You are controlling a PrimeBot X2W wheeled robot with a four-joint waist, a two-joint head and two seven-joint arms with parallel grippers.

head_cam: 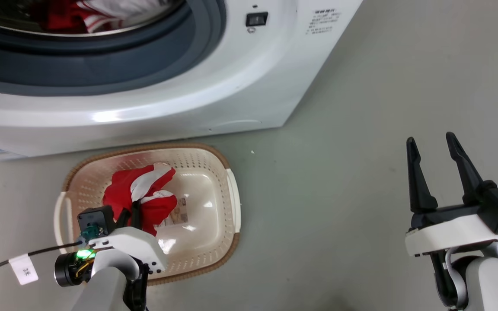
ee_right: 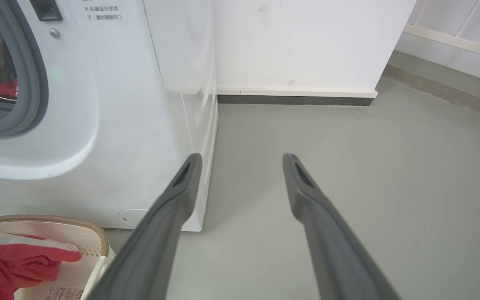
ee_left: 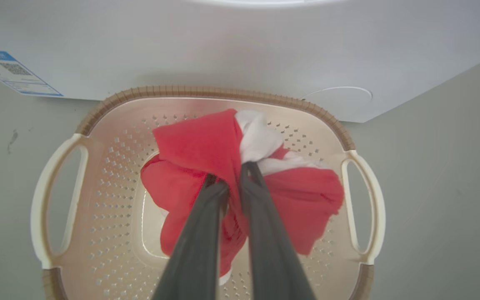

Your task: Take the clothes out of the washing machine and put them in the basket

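Left end effector [ee_left: 233,177]: the fingers are drawn almost together, with a fold of the red garment [ee_left: 198,146] pinched between them. Only a thin strip of cloth shows in the gap.
Right end effector [head_cam: 430,139]: the fingers are spread wide with nothing between them, hovering over bare floor [head_cam: 361,172].
Red garment: it is bunched around the tips of my left end effector and lies inside the basket [ee_left: 206,91]. Its lower folds look to rest on the basket's bottom, though I cannot tell how much weight the fingers carry.
Basket: it sits directly below my left end effector, on the floor just in front of the washing machine [head_cam: 188,99].
Remaining clothes [head_cam: 65,19]: these are red and white cloth in the drum, ahead of and above my left end effector, well to the left of the right one.
Handling: I judge the fabric to be light, limp and not at all fragile. It will sag and trail from wherever I pinch it, and a flat single layer may slide out.
Where to grip: I would close on a raised, bunched ridge so several layers sit between the fingers, rather than on a smooth panel.
Step in hand: I judge it is time to release this piece into the basket.
Risk: cloth may cling to a finger as I open and ride up over the rim.
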